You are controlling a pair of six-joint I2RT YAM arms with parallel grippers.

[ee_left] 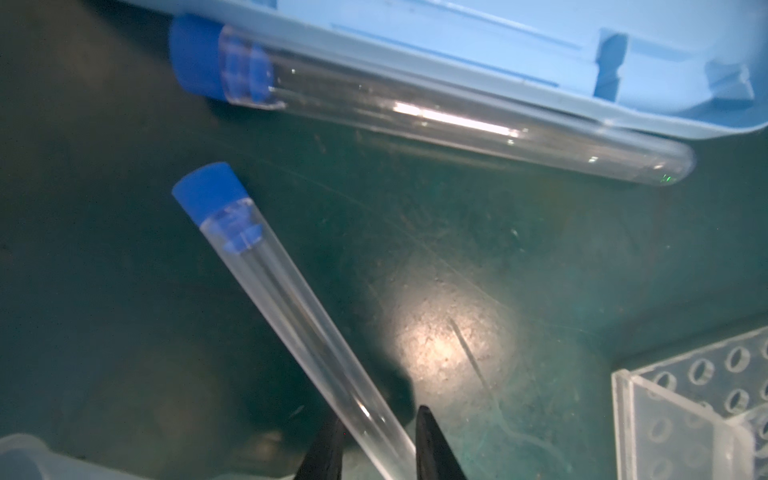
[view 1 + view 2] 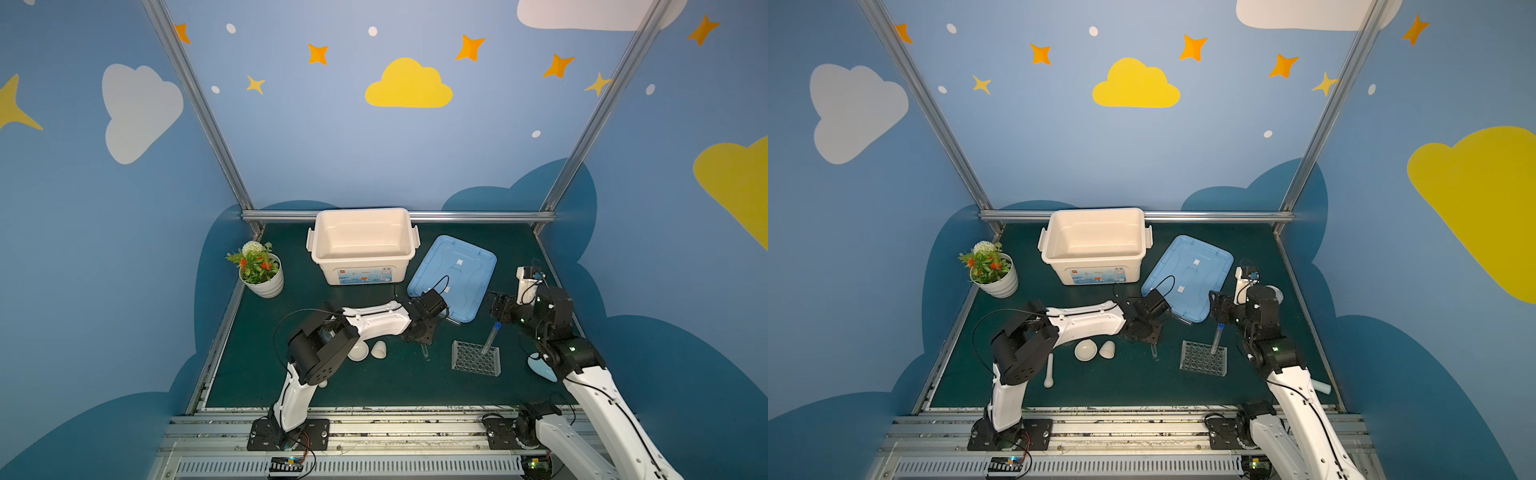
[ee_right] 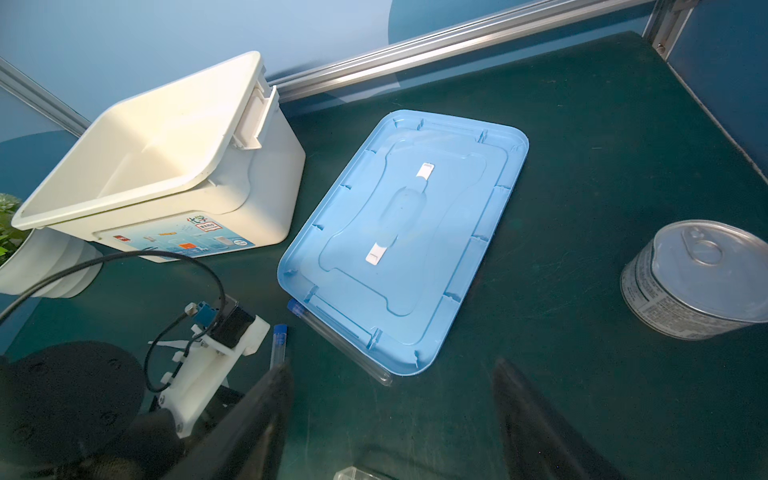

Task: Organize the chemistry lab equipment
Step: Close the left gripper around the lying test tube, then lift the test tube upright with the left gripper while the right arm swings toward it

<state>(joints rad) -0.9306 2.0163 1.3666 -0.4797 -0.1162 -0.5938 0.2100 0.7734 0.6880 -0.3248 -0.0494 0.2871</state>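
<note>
Plant pot (image 2: 264, 286) at far left of the tabletop (image 2: 374, 386). Nearer, by the elbow of the left arm (image 2: 374, 320): pestle (image 2: 1049, 372), white bowl (image 2: 1086, 350) and cup (image 2: 1107, 349) tipped on its side, close together. White bin (image 2: 326, 272) uncovered at the far middle. Left claw (image 1: 380, 419) nearly closed, one finger each side of a blue-capped test tube (image 1: 291, 299); cannot tell whether actually pinching. Just farther, second test tube (image 1: 436, 108) lying against the near edge of the blue lid (image 2: 453, 270). Right of that, clear holed rack (image 2: 476, 358) with a third test tube (image 2: 490, 338) standing tilted in it. Right claw (image 3: 392, 365) spread wide, holding nothing, near the lid. Pale blue scoop (image 2: 540, 368) near right, under the right arm (image 2: 582, 357); tin can (image 3: 698, 278) at far right.
</note>
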